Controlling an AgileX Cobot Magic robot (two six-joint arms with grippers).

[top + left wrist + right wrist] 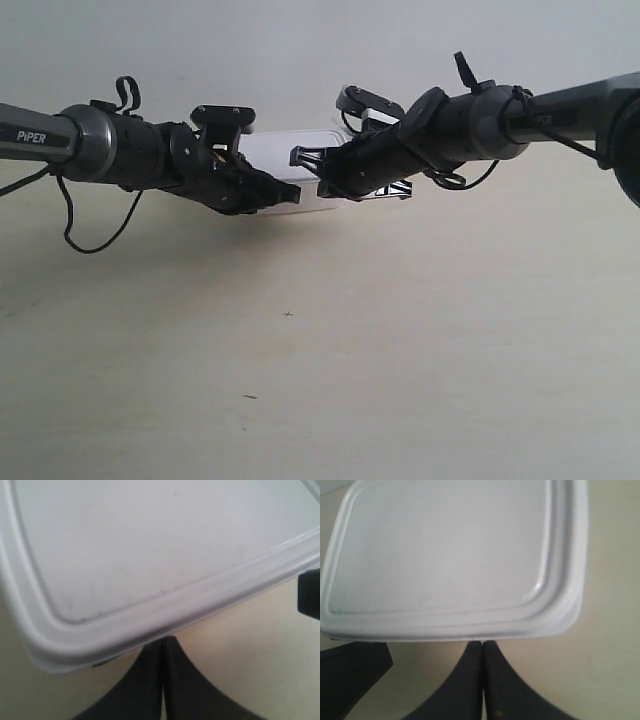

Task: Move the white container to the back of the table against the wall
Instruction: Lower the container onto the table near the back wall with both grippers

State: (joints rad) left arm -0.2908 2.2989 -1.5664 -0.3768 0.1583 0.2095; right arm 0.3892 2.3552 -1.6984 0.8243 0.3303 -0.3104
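Observation:
The white container [272,152] lies flat on the table [330,350], close in front of the wall [300,50]; whether it touches the wall cannot be told. Its rimmed lid [150,545] fills the left wrist view, and the lid [450,550] fills the right wrist view too. My left gripper [163,641] is shut, its tips against the container's near rim, holding nothing. My right gripper [483,644] is also shut and pressed to the same near edge close to a rounded corner. In the exterior view the left gripper [292,195] and the right gripper [318,182] meet in front of the box and hide much of it.
The other arm's dark gripper body [310,592] shows beside the left gripper, and likewise another dark gripper body [350,675] next to the right one. Pale tabletop with tiny dark specks [288,315] stretches towards the camera. A loose black cable [95,235] hangs under the left arm.

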